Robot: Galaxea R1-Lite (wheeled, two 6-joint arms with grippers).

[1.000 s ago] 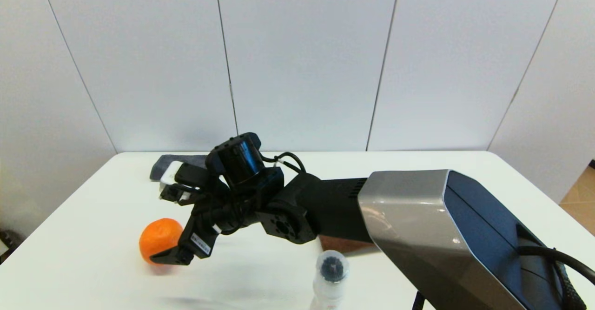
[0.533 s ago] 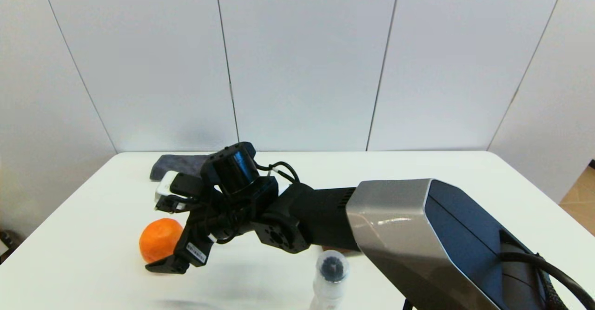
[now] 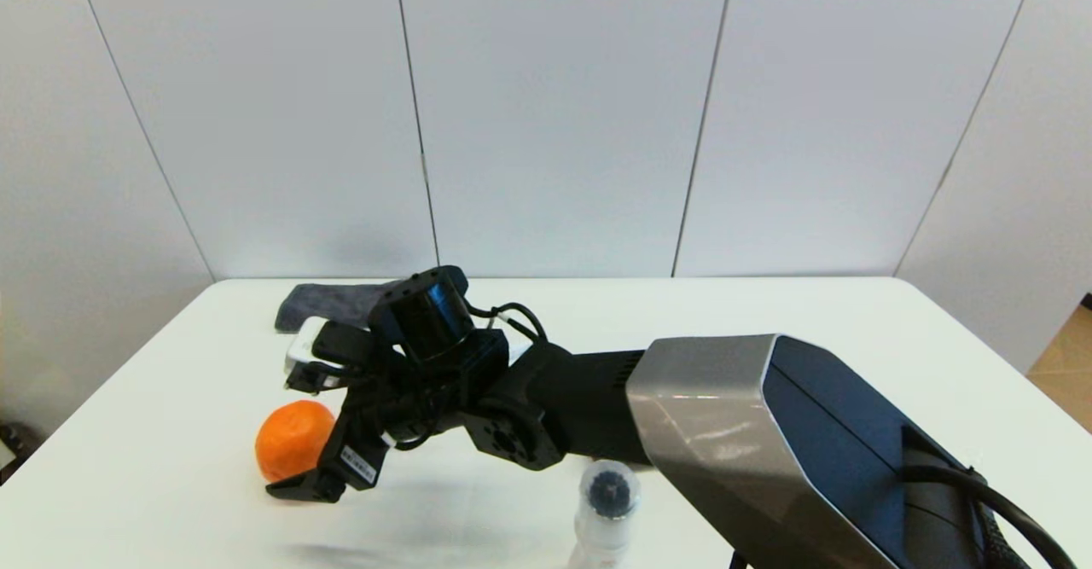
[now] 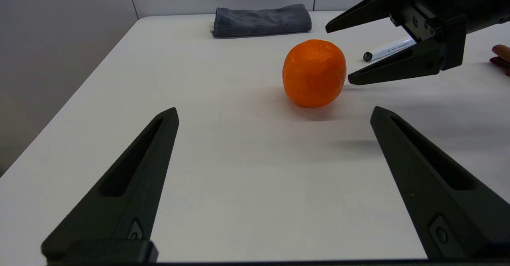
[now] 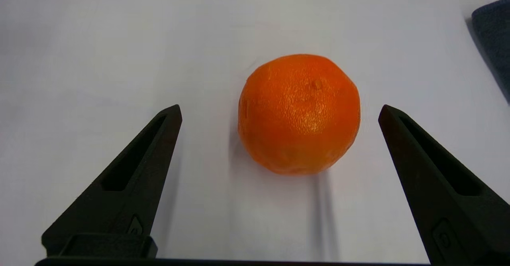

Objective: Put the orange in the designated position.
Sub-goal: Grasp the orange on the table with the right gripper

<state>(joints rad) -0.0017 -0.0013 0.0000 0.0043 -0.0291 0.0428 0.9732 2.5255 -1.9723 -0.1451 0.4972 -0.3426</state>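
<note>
The orange point(image 3: 288, 438) rests on the white tabletop point(image 3: 171, 432) near the front left, also seen in the left wrist view point(image 4: 314, 72). My right arm reaches across from the right. Its gripper point(image 3: 292, 429) is open and low, with one fingertip on each side of the orange point(image 5: 299, 112) and a gap at each. My left gripper point(image 4: 275, 111) is open and empty, some way nearer than the orange; the head view does not show it. No mark on the table shows the designated position.
A grey folded cloth point(image 3: 317, 299) lies at the far left edge point(image 4: 261, 18). A white marker point(image 4: 388, 50) lies behind the right gripper. A clear bottle point(image 3: 604, 508) stands at the front centre. Something pinkish point(image 4: 501, 54) lies beyond the right gripper.
My right gripper has barely moved, staying open around the orange. The orange has stayed where it was.
</note>
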